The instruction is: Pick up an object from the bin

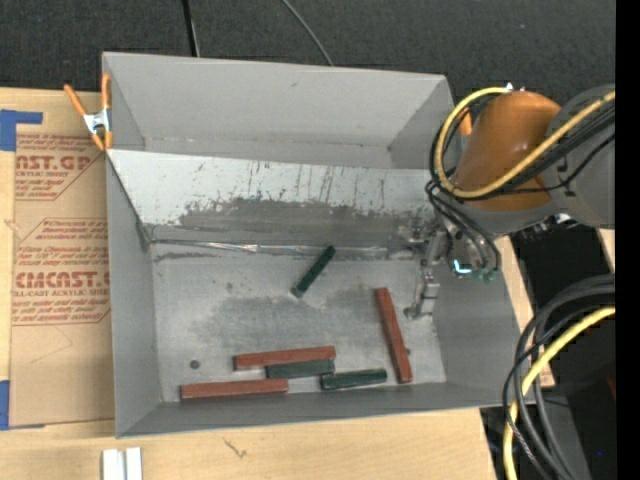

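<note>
Here, the robot arm's orange-capped wrist (505, 153) hangs over the right rim of the grey metal bin (270, 98), its jaws lowered inside near the right wall and close to the scuffed floor. How wide the jaws stand cannot be told from this angle, and nothing is seen between them.

Nearest to them lies a long reddish-brown flat stick (393, 334), just to their left and running down toward the front wall, its upper end close to the jaws' tip but apart from it. A short dark green stick (313, 271) rests tilted near the middle of the floor, well apart from the jaws.

Along the front wall lie four more sticks close together: a second reddish-brown stick (285, 358), a dark green stick (300, 370) tucked just beneath it, another dark green stick (353, 378) to the right of that, and a third reddish-brown stick (233, 390) at the front left. The bin sits on a pale wooden worktop (300, 448).
</note>
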Motion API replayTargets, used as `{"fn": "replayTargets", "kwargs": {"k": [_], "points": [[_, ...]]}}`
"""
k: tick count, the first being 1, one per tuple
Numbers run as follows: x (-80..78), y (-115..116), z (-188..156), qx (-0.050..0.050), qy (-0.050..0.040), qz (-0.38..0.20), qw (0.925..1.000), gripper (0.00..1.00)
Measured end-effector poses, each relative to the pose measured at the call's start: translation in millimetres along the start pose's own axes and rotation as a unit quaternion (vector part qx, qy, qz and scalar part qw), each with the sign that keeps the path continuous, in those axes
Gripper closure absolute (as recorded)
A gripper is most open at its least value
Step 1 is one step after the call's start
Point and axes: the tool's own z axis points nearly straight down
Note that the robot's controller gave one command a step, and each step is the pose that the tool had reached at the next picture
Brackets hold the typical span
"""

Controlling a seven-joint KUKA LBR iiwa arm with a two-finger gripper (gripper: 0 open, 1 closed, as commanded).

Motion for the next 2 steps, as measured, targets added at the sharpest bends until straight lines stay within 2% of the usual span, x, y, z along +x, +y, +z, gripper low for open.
{"fn": "replayTargets", "kwargs": {"k": [1,2], "points": [[-2.0,0.2,-4.4,0.001,-0.0038,0.000,1.0000,0.00],[16.8,2.7,14.9,0.002,-0.0096,-0.050,0.9987,0.00]]}}
